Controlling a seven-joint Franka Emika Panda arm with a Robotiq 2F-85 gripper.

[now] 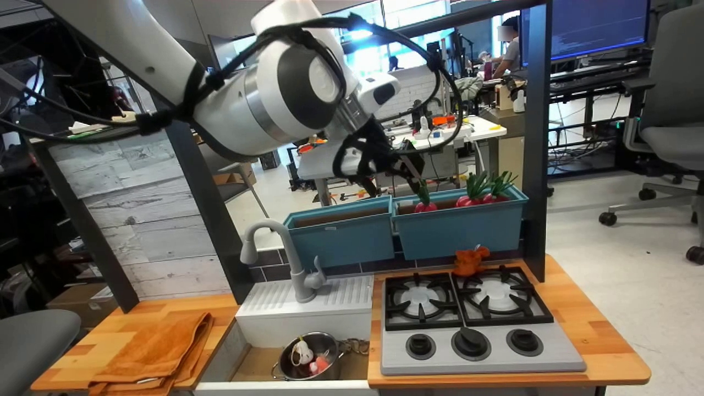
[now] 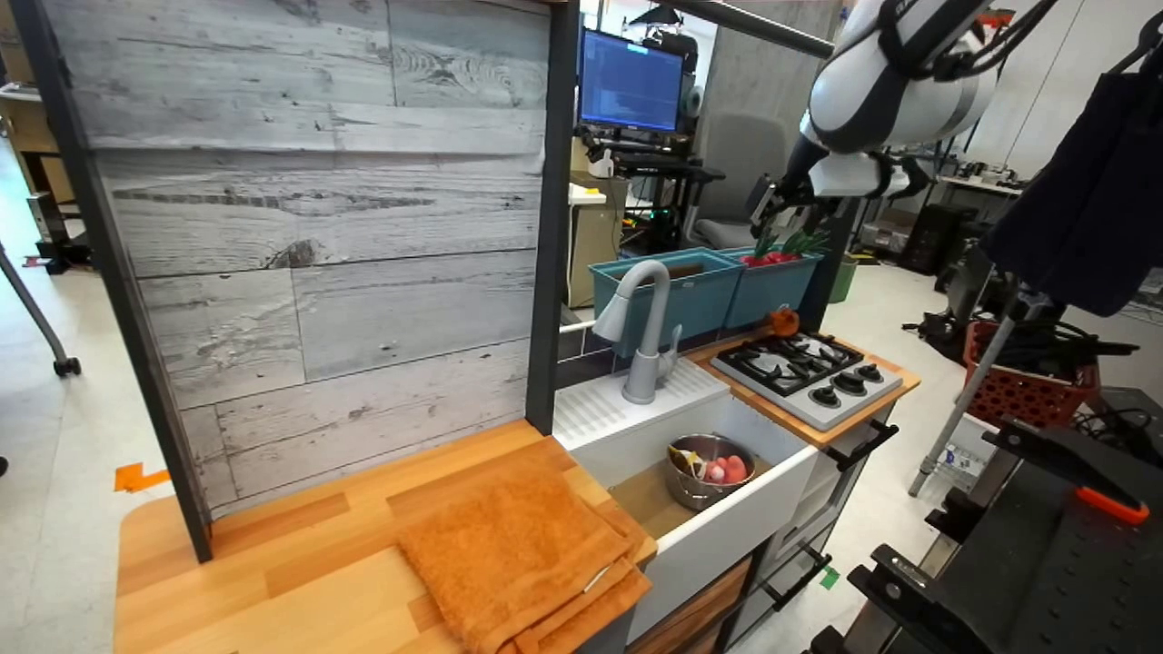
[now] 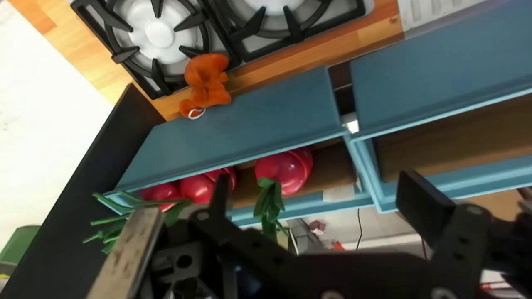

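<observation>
Folded orange cloth towel [image 2: 518, 536] on the light, block-patterned wooden counter [image 2: 291, 563], next to the white rectangular sink [image 2: 727, 536]. Weathered-grey plank panel [image 2: 327, 227] upright at the counter's back edge. Grey gooseneck faucet [image 2: 651, 334] on the sink's white ridged ledge [image 1: 346, 294]. Inside the sink: round silver metal pot [image 2: 695, 492] holding pink and white items [image 1: 301, 353], identity unclear. Across the sink from the towel: grey two-burner stove [image 1: 478, 330] with three black knobs [image 1: 471, 344]. Small lumpy orange object [image 3: 205, 79] at the stove's rear edge. In an exterior view, grey office chair [image 1: 679, 88] near a blue-lit monitor [image 1: 591, 27].
</observation>
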